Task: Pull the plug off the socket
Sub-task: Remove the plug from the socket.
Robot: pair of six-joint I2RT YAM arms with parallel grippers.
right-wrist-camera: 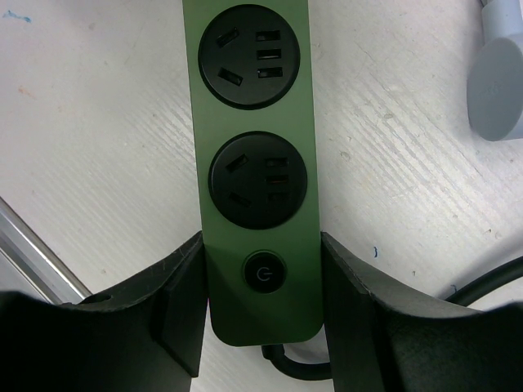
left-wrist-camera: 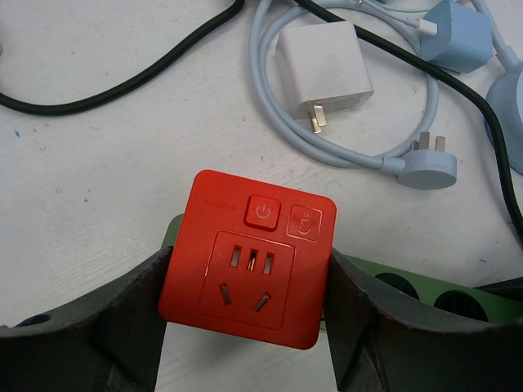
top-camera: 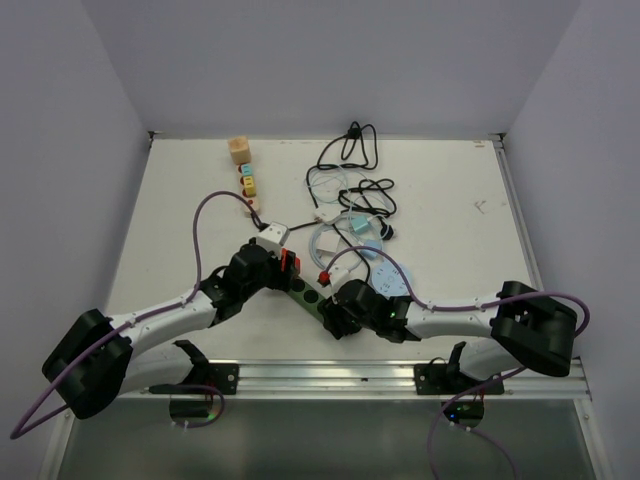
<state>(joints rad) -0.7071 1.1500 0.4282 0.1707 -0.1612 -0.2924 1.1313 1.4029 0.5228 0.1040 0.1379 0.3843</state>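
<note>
The left jaws are gripping the red plug (left-wrist-camera: pixel 249 261) by its two sides, and the right jaws are clamping the button end of the green strip (right-wrist-camera: pixel 253 118) and pinning it to the counter (top-camera: pixel 440 200). The plug is sitting in the strip's other end, near the middle of the counter's near edge, and is not yet pulled free. The likeliest trouble is the strip rising with the plug. The right jaws are holding it at the end away from the plug, so a hard pull could be levering the plug end up or sliding the strip through the hold. A tilted pull could be jamming the pins instead of freeing them. The plug's smooth sides may also be letting the left jaws slip off. The loose leads just beyond, toward the far edge, could be catching on the plug as it comes up. Counting: one strip with two empty sockets showing, one red plug, one white charger (left-wrist-camera: pixel 323 61), one pale blue plug (left-wrist-camera: pixel 429 163) on its lead, and one wooden block (top-camera: pixel 238 150) near the far edge, left of centre.
</note>
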